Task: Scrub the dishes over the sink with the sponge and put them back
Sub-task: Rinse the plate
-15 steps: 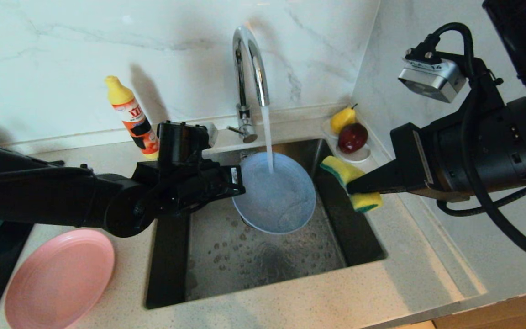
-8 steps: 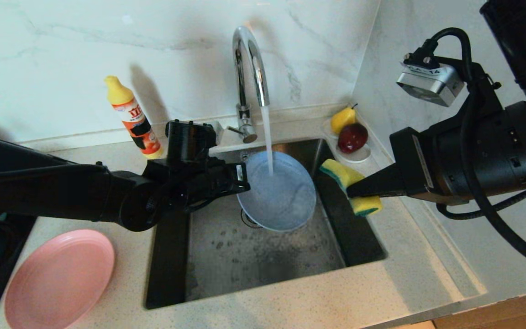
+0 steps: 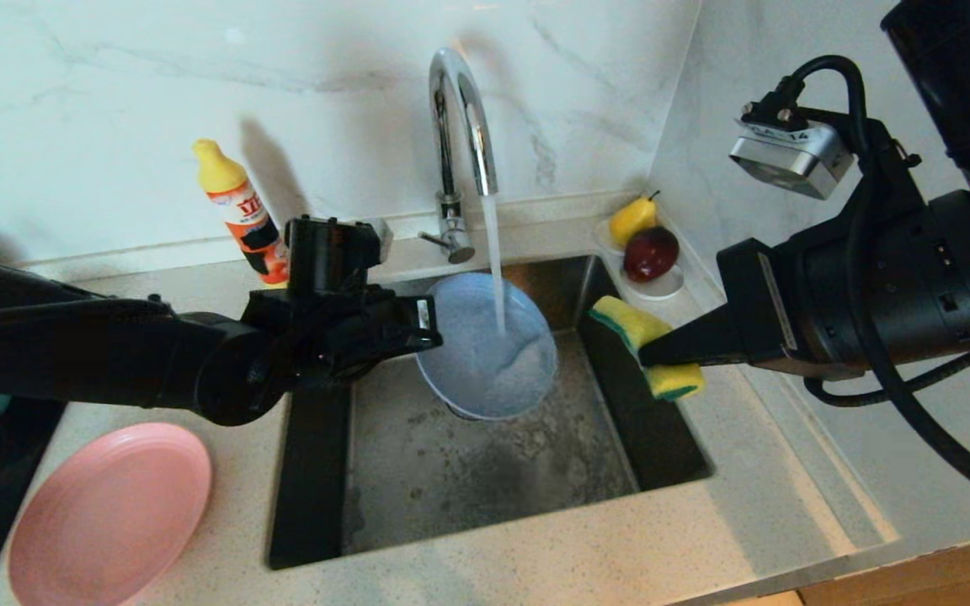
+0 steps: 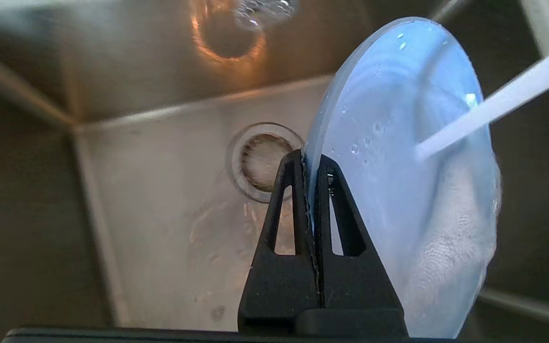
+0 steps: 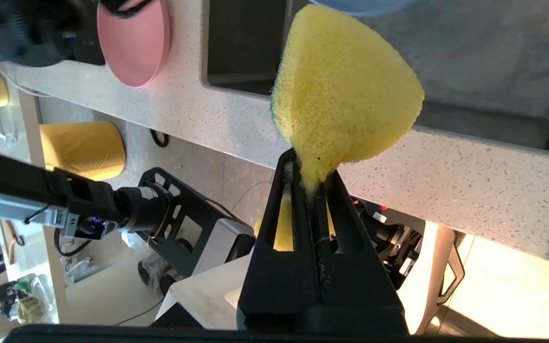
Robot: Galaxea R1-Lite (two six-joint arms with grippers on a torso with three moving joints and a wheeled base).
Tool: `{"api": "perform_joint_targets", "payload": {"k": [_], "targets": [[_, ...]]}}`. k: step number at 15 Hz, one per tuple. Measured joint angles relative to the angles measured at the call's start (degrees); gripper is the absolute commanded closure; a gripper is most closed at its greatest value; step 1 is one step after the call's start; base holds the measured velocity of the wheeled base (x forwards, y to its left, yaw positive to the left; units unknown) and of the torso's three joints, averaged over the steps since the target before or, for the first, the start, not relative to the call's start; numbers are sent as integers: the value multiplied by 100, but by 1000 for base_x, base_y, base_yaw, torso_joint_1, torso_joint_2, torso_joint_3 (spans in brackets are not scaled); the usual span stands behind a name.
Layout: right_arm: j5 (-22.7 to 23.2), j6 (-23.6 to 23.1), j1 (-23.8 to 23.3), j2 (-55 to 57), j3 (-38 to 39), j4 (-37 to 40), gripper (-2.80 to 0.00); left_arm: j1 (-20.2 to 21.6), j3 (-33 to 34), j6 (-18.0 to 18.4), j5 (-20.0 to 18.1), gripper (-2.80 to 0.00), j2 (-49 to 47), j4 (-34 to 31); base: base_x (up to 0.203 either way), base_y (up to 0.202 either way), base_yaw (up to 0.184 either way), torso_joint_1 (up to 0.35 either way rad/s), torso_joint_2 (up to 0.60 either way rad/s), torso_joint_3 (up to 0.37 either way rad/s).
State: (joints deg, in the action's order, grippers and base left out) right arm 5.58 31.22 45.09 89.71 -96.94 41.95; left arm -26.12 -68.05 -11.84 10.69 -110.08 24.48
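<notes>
From the head camera you see your left gripper (image 3: 430, 324) clamped on the left rim of the blue plate (image 3: 489, 349), holding it tilted over the sink (image 3: 485, 471) with the tap (image 3: 461, 126) stream landing on its face. Only the left wrist camera shows you the grip itself: both fingers (image 4: 298, 190) pinch the plate's edge (image 4: 398, 166), and the strainer drain (image 4: 262, 159) sits just beyond the fingertips, beside the plate. Your right gripper (image 3: 649, 347) is squeezed shut on the sponge (image 3: 645, 341), beside the plate over the sink's right edge, not touching it. The right wrist camera shows the sponge (image 5: 346, 90) folded and flaring out past the fingertips, its yellow side in view. The pink plate (image 3: 110, 513) lies on the counter (image 3: 535, 555), below the left arm.
</notes>
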Motion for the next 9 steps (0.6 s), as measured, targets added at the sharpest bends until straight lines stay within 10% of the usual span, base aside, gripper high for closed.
{"api": "perform_joint_targets", "payload": {"k": [9], "targets": [[-23,23,-11,-41,205,5,0,783,1229,1424,17,0,1556,26,0,0,0,0,0,0]]}}
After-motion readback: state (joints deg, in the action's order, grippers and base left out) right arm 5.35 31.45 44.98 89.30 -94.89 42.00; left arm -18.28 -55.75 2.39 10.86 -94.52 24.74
